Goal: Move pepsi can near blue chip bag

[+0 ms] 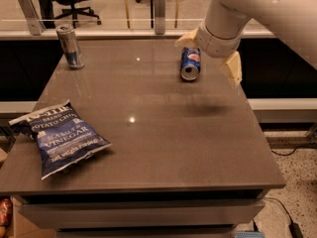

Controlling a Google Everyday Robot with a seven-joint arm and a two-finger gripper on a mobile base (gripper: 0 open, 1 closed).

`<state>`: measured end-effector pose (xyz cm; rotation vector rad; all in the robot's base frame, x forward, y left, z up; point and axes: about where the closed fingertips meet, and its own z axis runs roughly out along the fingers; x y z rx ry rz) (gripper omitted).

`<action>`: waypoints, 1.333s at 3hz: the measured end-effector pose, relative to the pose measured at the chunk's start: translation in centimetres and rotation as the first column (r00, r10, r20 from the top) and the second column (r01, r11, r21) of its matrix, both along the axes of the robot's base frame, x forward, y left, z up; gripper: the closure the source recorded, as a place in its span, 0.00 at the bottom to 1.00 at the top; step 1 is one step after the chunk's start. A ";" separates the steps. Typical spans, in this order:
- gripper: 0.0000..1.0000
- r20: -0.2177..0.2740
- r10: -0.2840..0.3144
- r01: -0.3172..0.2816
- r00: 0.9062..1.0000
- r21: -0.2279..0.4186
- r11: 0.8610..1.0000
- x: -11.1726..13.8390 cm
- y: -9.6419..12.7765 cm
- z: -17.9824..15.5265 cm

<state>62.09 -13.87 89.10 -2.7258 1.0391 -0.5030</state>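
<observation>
The pepsi can (190,63) lies on its side on the far right part of the grey table (163,133), with one silver end facing me. The blue chip bag (59,138) lies flat at the table's near left corner, far from the can. My gripper (209,53) hangs above the table just right of the can and a little above it. It is open and empty. One pale yellow finger (185,39) is over the can's far end and the other (232,68) is to the can's right.
A taller silver-and-blue can (70,46) stands upright at the far left corner. A glass rail and office chairs are behind the table. The table's right edge is close to the gripper.
</observation>
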 end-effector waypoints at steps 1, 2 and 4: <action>0.00 0.021 -0.011 0.012 1.000 -0.013 1.000 1.1 0.3 -0.7; 0.00 0.025 -0.017 0.019 1.000 -0.059 0.998 2.5 0.9 -2.0; 0.00 0.042 -0.040 0.043 0.998 -0.067 0.997 2.7 0.2 -2.2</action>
